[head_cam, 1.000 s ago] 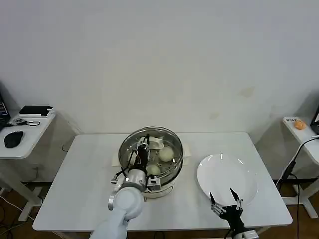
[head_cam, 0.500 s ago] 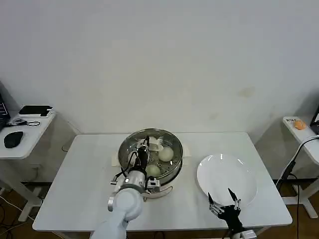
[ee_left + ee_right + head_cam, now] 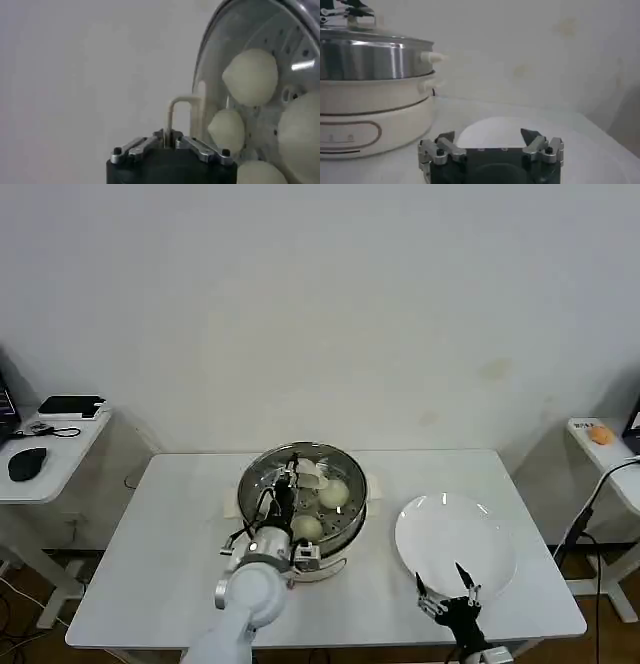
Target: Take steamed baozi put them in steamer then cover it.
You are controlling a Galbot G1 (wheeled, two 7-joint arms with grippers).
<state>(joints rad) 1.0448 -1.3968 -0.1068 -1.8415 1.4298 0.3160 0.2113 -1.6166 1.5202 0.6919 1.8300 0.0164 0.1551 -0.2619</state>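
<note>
The steamer [image 3: 352, 514], a shiny steel pot on a cream base, stands mid-table. The clear glass cover [image 3: 330, 459] lies on its rim. Under the glass I see the steamed baozi: one [image 3: 333, 494] at the right, another [image 3: 307, 527] nearer me. My left gripper [image 3: 292, 476] is above the pot, shut on the cover's cream bar handle [image 3: 171, 116]; several baozi [image 3: 251, 76] show through the cover [image 3: 212, 55]. My right gripper [image 3: 446, 592] hangs open over the near edge of the plate. In the right wrist view the right gripper [image 3: 490, 135] holds nothing, and the steamer [image 3: 370, 62] stands off to one side.
A flat white plate [image 3: 455, 529] lies at the table's right, also visible as the plate [image 3: 495, 127] in the right wrist view. Small side tables stand left [image 3: 50, 449] and right [image 3: 610, 454] of the main table. A white wall lies behind.
The right gripper has drifted slightly toward the steamer. The left gripper stays on the cover's handle with barely any shift.
</note>
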